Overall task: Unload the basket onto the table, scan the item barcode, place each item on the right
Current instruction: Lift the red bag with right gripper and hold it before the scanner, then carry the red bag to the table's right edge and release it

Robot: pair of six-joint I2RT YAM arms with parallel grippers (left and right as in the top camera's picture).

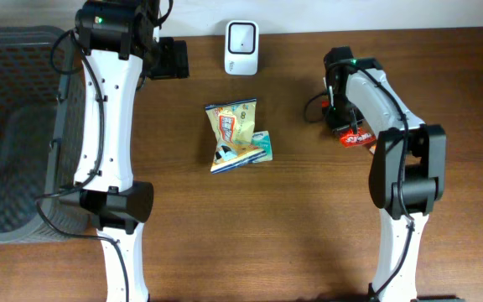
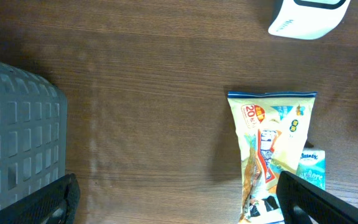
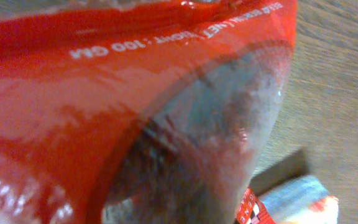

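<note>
Red is about half of what the right wrist camera sees: a red shiny plastic packet (image 3: pixel 104 112) with white letters sits right up against it. From above, it lies at the tip of the right pincer (image 1: pixel 345 126). I cannot tell if it is off the brown wooden table (image 1: pixel 309 218). The right pincer is closed tight and looks to be pinching the packet, though its fingers are hidden. The left pincer (image 1: pixel 170 57) is open as wide as it goes and holds nothing. Its 2 fingers (image 2: pixel 48 202) frame mostly bare wood.

The white box-shaped plastic scanner (image 1: pixel 241 36) is well apart from the right pincer, off to its left and a bit further out. It is near the left pincer, on that pincer's right. A yellow and blue snack bag (image 1: pixel 233 126) and a small teal packet (image 1: pixel 264 147) lie between the 2 arms.

I think 1 part is done: the packet is grabbed. What is left is to carry it to the scanner and turn its barcode to the scanner's face. No barcode shows yet.
</note>
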